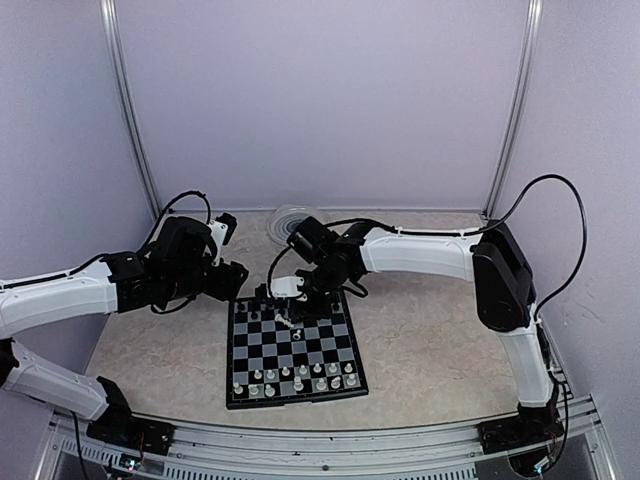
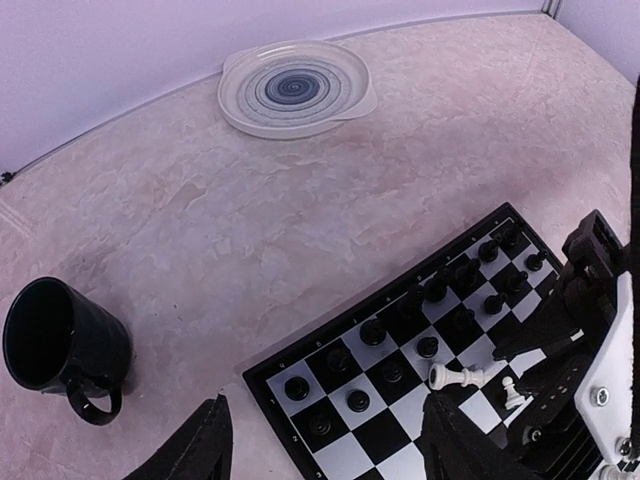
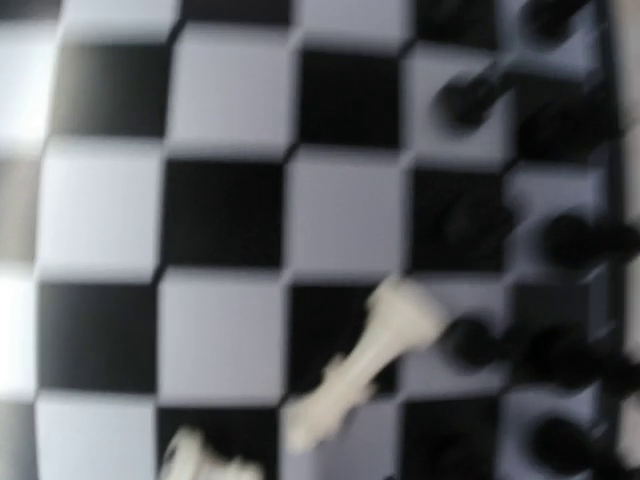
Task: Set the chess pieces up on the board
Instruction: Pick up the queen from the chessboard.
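The white chessmen (image 1: 320,384) stand in two ranks along the board's (image 1: 240,352) near edge, with what look like a few gaps among them. Past the board's middle, a toppled white piece (image 2: 455,377) lies on its side just in front of the black ranks. It is cream, slim-waisted and round-headed. A smaller white piece (image 2: 513,392) lies just beside it. The black chessmen (image 2: 436,290) fill the board's far rows, small and glossy, set close together.

The right pincer (image 1: 292,292) hangs over that far part of the board, close above the two strays. Its wrist view is blurred, but the pincer is partly open. The left pincer (image 1: 234,281) sits off the board's far-left corner, released, with nothing between its fingers (image 2: 210,445).

The step in hand looks like fetching the stray white pieces. The next move probably calls for a careful grip across the fallen piece's thin body, a lift clear of the crowded black men, and a carry to an empty near-rank square.

On the desk (image 1: 420,330) left of the board stands a black cup (image 2: 60,345). Beyond the board's far edge lies a clear plate (image 2: 295,88).
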Controlling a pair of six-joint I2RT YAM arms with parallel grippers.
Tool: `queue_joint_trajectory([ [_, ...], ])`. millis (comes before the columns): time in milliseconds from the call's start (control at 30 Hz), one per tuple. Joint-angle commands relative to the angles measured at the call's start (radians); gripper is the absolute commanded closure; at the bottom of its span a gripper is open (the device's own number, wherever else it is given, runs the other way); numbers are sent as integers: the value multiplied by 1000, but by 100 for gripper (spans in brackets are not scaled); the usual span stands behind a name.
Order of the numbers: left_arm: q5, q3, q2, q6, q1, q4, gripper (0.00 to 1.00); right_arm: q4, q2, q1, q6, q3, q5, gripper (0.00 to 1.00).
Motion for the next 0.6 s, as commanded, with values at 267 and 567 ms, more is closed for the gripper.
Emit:
queue_joint_trajectory([
  [267, 1, 34, 4, -5, -9, -11, 36, -39, 127, -1, 135, 142, -46, 70],
  [567, 0, 38, 11, -2, -14, -18, 36, -52, 166, -1, 152, 160, -22, 68],
])
